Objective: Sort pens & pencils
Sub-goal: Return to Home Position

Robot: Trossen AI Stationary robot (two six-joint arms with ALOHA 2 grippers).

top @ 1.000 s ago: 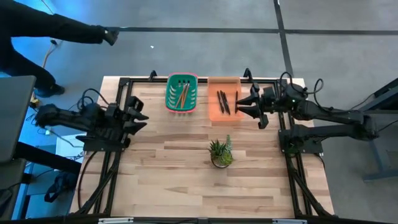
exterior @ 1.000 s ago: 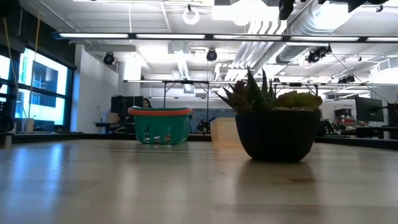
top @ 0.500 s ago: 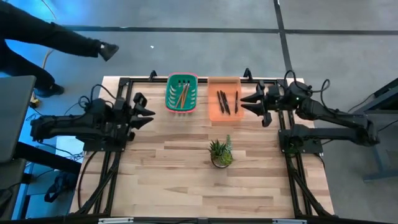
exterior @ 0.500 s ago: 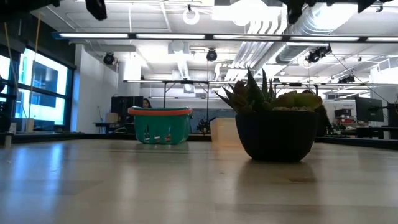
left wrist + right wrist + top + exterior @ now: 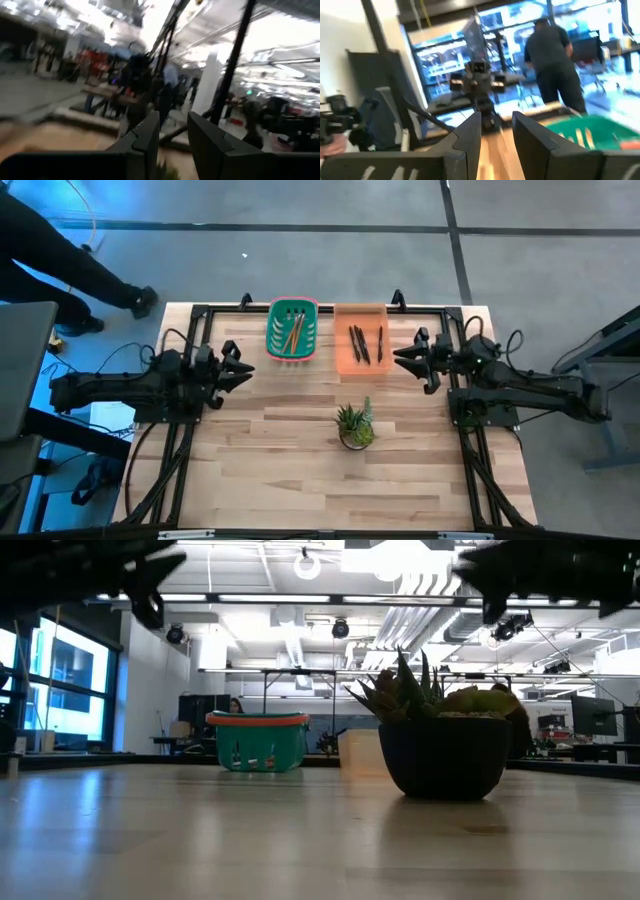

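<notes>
Several orange-tan pencils (image 5: 292,332) lie in the green basket (image 5: 292,310) at the table's far edge. Black pens (image 5: 360,343) lie in the orange tray (image 5: 341,315) beside it. My left gripper (image 5: 243,370) hovers above the table left of the basket, pointing toward the right edge. It is open and holds nothing, as its wrist view shows (image 5: 173,142). My right gripper (image 5: 401,359) hovers right of the tray, pointing left, also open and holding nothing (image 5: 496,135). The low view shows both arms dark along its top.
A small potted succulent (image 5: 355,426) stands on the table nearer the front, right of centre; it fills the middle of the low view as the plant (image 5: 445,740). A person's legs (image 5: 60,260) are on the floor beyond the table's far left corner.
Both grippers have sunk toward the table, coming down into the top of the low view. The right arm has drawn back toward the table's right edge. The left gripper has swung a little toward the basket. The person at the far left is still there.
</notes>
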